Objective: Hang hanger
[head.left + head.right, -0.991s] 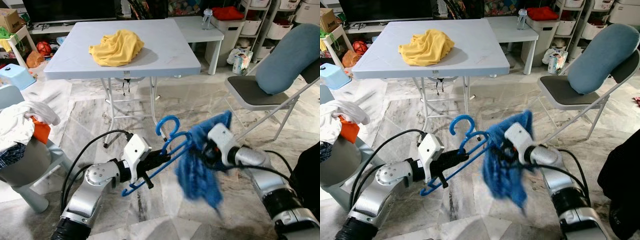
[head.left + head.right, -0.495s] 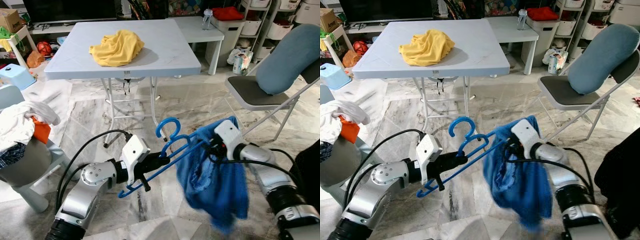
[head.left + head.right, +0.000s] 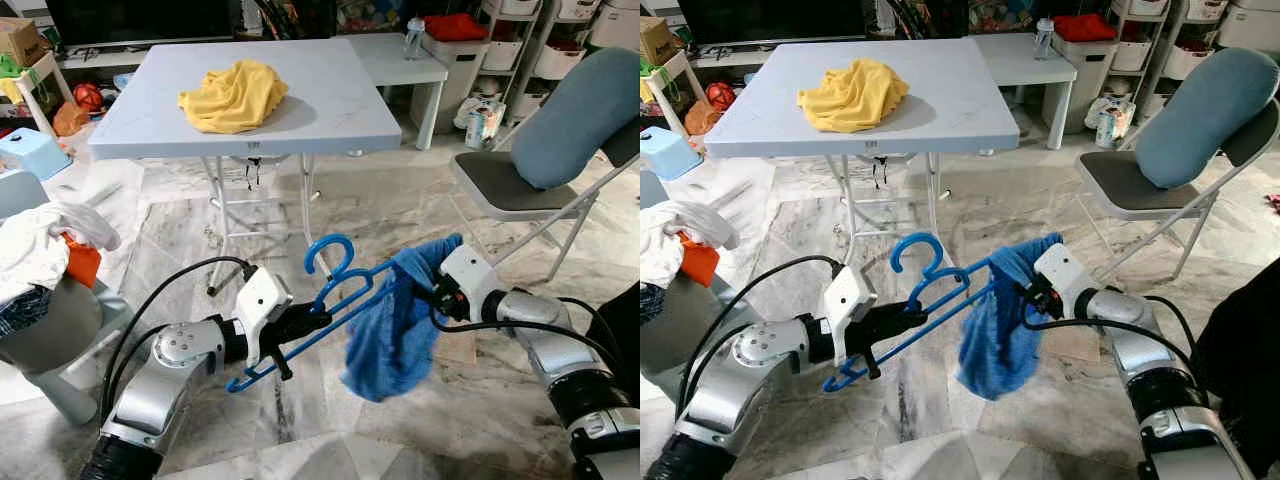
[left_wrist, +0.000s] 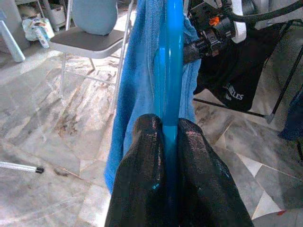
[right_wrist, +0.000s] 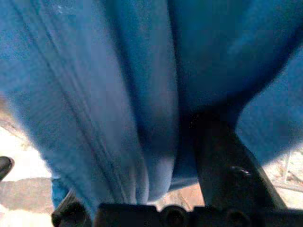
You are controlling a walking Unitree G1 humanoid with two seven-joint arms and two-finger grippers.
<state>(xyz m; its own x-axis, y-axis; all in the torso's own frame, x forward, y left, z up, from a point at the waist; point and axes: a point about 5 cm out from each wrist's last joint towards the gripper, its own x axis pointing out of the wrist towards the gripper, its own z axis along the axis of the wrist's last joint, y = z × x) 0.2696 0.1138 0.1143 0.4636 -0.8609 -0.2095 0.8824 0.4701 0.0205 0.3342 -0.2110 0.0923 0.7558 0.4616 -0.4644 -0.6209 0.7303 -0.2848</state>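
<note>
A blue plastic hanger [image 3: 322,300] is held low over the marble floor, hook up. My left gripper [image 3: 300,322] is shut on its upper bar; the left wrist view has the black fingers [image 4: 142,175] clamped on the blue bar [image 4: 171,61]. A blue cloth [image 3: 395,320] drapes from the hanger's right end and hangs down. My right gripper [image 3: 432,294] is shut on the cloth's top edge beside that end. The blue cloth [image 5: 118,94] covers the right wrist view, with one black finger [image 5: 222,156] against it.
A grey folding table [image 3: 340,110] with a yellow cloth [image 3: 235,95] stands ahead. A folding chair [image 3: 510,185] with a blue cushion [image 3: 575,115] is at the right. A laundry basket [image 3: 45,300] full of clothes sits at the left. A dark garment [image 3: 1240,370] hangs at far right.
The blue cloth has swung back and bunched up under the hanger's right end. My right gripper has moved right. The left gripper and hanger shifted a little to the left.
</note>
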